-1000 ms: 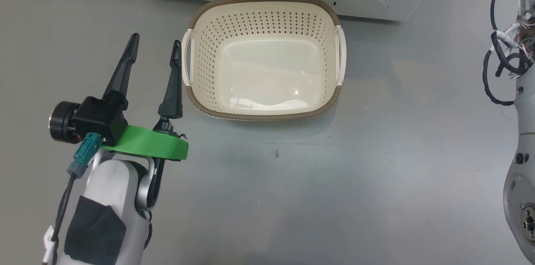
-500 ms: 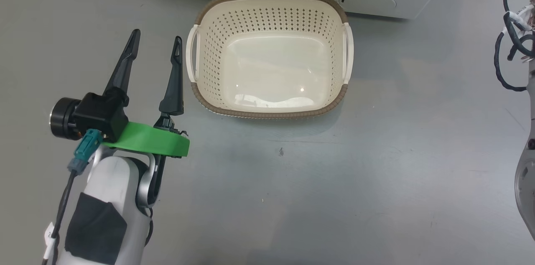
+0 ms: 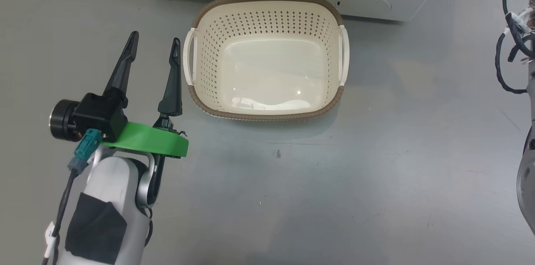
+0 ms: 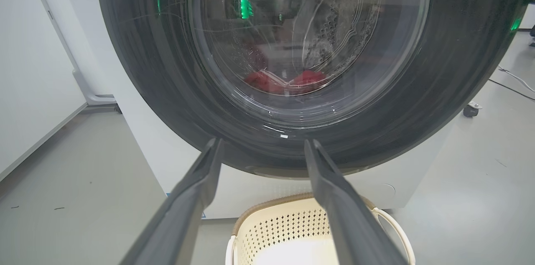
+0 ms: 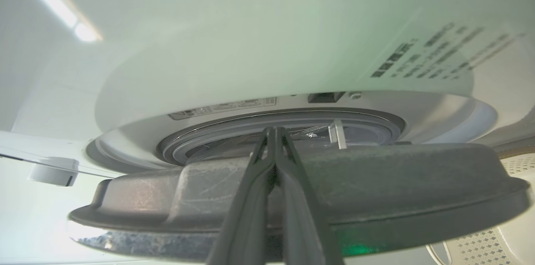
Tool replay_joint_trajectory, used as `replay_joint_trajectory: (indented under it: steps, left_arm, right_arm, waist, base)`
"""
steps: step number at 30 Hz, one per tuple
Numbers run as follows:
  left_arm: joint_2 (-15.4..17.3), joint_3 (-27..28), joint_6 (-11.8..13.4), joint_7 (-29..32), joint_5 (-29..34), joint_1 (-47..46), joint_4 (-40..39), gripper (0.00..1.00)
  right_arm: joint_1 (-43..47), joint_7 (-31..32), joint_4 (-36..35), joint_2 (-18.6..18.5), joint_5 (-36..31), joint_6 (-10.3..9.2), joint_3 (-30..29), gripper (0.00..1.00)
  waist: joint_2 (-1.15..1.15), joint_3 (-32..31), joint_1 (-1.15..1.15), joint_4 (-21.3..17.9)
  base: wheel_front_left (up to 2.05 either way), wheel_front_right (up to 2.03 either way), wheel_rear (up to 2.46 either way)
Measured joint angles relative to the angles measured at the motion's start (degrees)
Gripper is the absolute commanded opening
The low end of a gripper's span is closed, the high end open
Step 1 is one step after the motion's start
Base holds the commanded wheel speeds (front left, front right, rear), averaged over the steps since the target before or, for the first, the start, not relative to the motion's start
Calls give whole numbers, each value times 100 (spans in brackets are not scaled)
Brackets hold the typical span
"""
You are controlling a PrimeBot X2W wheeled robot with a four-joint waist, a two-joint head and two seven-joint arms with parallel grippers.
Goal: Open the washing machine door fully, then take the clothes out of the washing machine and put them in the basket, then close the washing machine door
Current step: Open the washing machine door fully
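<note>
The white front-loading washing machine spans the frame's top edge, its round black-rimmed glass door ajar. Below sits the empty cream perforated plastic basket. Red clothes lie behind the glass. Left gripper gapes empty. Right gripper, pinched together at the door's edge, might slip, letting it swing back.

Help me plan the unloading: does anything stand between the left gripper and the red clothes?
Yes. The washing machine door hangs between the open left gripper and the clothes, which show through its glass. In the right wrist view it stands only slightly ajar from the washing machine.
</note>
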Motion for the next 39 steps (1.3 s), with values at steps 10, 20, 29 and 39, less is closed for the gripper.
replay_joint_trajectory:
  steps: [10, 20, 29, 39]
  left_arm:
    - [-5, -14, 1, 0, 7, 0, 110, 100]
    - [-5, -2, 4, 0, 14, 7, 223, 100]
    - [-5, 2, 5, 0, 54, 49, 308, 100]
    - [-5, -10, 5, 0, 54, 276, 454, 100]
  right_arm:
    - [98, 345, 175, 31, 142, 125, 7, 0]
    - [405, 715, 325, 112, 341, 252, 45, 0]
    - [720, 1016, 350, 181, 403, 302, 131, 0]
    - [1166, 1300, 263, 259, 493, 318, 221, 0]
  waist:
    - [0, -143, 0, -84]
    - [0, -386, 0, -150]
    - [0, -619, 0, -202]
    - [0, -912, 0, -219]
  base:
    - [0, 0, 0]
    - [0, 0, 0]
    - [0, 0, 0]
    - [0, 0, 0]
